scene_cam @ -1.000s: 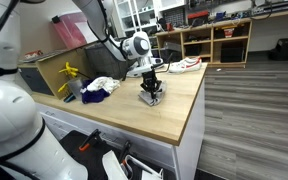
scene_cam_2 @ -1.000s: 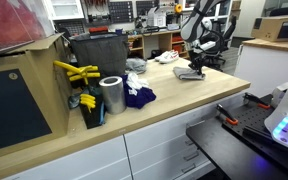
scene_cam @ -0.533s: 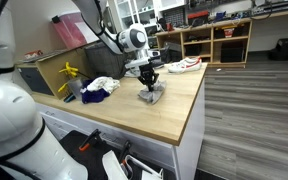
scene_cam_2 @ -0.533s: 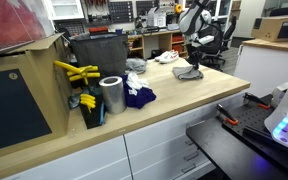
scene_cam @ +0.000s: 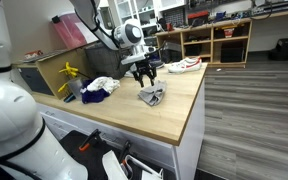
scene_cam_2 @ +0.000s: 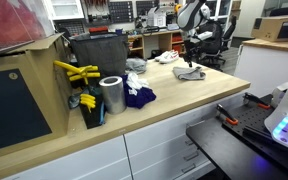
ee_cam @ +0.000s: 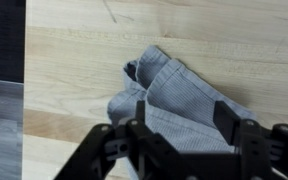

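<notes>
Wrist view: my gripper [ee_cam: 181,120] hangs wide and empty over the cloth [ee_cam: 169,85]. It looks soft, light and floppy, so I'd pinch its raised fold.

Both exterior views stand back from the wooden surface [scene_cam: 179,115] and look across it from different angles, sharing the hand [scene_cam: 144,76] and the grey cloth [scene_cam: 152,96]. The wrist view looks steeply down on that cloth from close above.
</notes>
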